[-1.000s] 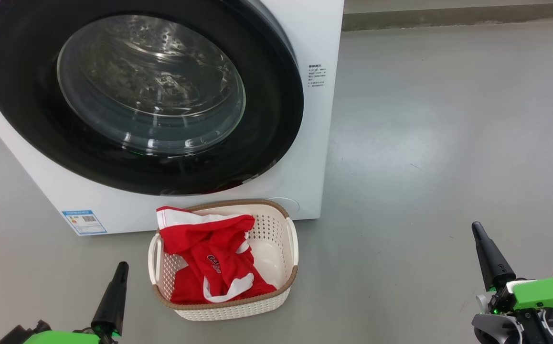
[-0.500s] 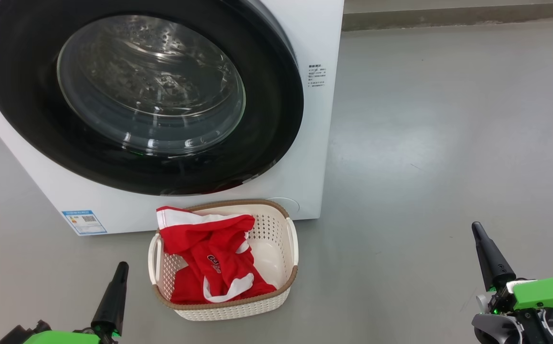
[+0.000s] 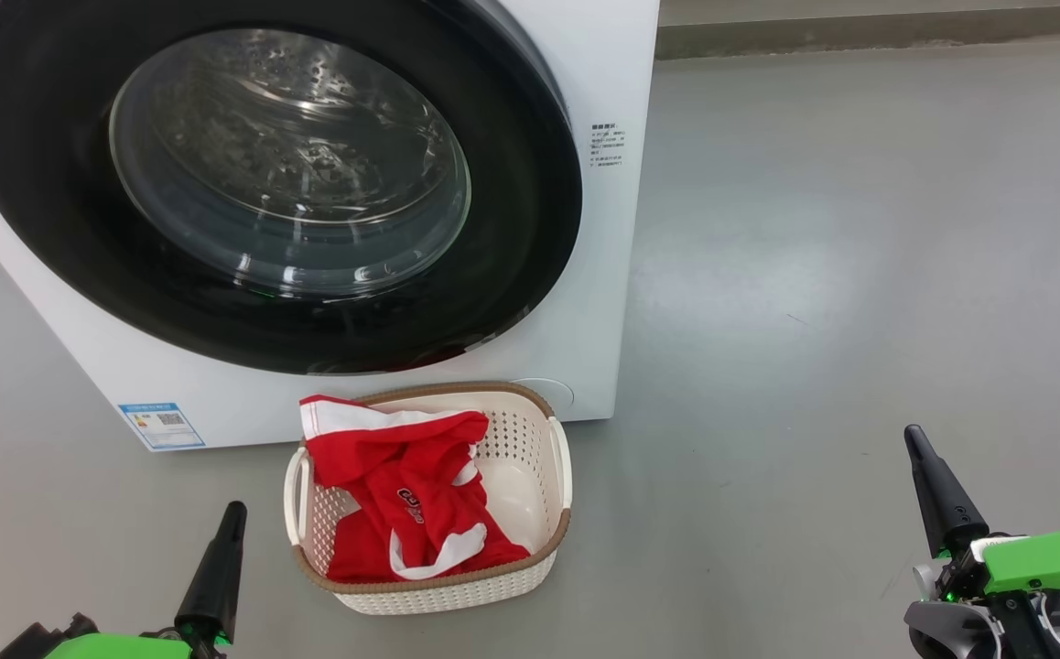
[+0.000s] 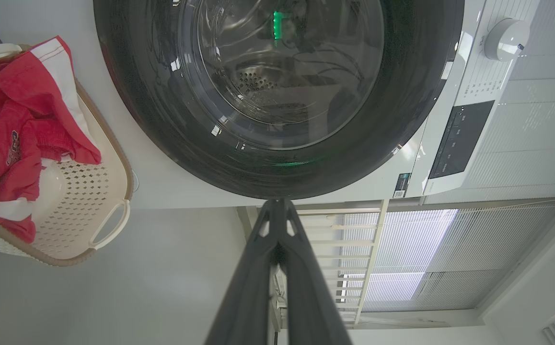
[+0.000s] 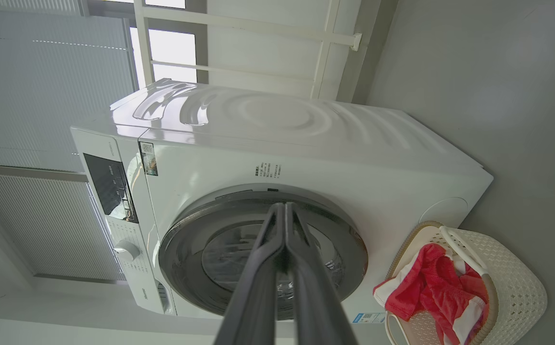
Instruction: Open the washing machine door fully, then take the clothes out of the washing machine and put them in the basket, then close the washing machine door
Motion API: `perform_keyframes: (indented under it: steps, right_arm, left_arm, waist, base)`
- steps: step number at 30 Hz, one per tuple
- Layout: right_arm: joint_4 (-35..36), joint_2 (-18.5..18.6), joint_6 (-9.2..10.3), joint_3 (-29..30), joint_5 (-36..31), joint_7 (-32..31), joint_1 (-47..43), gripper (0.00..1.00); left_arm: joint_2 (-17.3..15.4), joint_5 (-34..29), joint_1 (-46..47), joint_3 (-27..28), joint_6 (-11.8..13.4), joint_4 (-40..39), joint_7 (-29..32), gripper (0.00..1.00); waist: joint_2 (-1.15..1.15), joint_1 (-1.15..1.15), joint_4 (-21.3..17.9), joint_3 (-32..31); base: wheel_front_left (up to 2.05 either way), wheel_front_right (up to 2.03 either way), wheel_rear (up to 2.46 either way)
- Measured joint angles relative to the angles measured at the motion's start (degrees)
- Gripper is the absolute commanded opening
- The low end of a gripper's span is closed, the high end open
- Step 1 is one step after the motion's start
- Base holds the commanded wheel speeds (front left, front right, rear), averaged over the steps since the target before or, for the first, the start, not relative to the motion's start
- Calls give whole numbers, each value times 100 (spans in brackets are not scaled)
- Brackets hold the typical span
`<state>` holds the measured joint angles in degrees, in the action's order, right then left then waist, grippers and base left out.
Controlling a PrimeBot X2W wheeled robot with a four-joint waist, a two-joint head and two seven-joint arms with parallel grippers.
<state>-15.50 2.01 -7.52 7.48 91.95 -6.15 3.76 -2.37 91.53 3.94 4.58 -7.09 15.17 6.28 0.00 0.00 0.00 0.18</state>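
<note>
The white washing machine stands ahead with its round black-rimmed door shut flat against the front; through the glass the steel drum looks bare. On the floor before it sits the cream basket, holding the red clothes with white trim. Low at the left, my left gripper is shut and holds nothing. At the lower right, my right gripper is also shut and holds nothing. Both are well back from the basket.
Grey floor stretches to the right of the machine. A low wall base runs along the back. The wrist views show window blinds and a white rail behind the machine.
</note>
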Motion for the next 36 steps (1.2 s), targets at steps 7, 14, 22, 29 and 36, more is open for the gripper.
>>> perform_keyframes:
  steps: [7,14,22,29,36]
  right_arm:
    - [0,0,0,0,0,0,0,0]
    - [0,0,0,0,0,0,0,0]
    - [0,0,0,0,0,0,0,0]
    - [0,0,0,0,0,0,0,0]
    - [0,0,0,0,0,0,0,0]
  left_arm:
    - [1,0,0,0,0,0,0,0]
    - [1,0,0,1,0,1,0,0]
    - [1,0,0,1,0,1,0,0]
    - [1,0,0,1,0,1,0,0]
    - [1,0,0,1,0,1,0,0]
  waist:
    - [0,0,0,0]
    - [0,0,0,0]
    - [0,0,0,0]
    - [0,0,0,0]
    - [0,0,0,0]
  base:
    - [0,0,0]
    - [0,0,0]
    - [0,0,0]
    - [0,0,0]
    - [0,0,0]
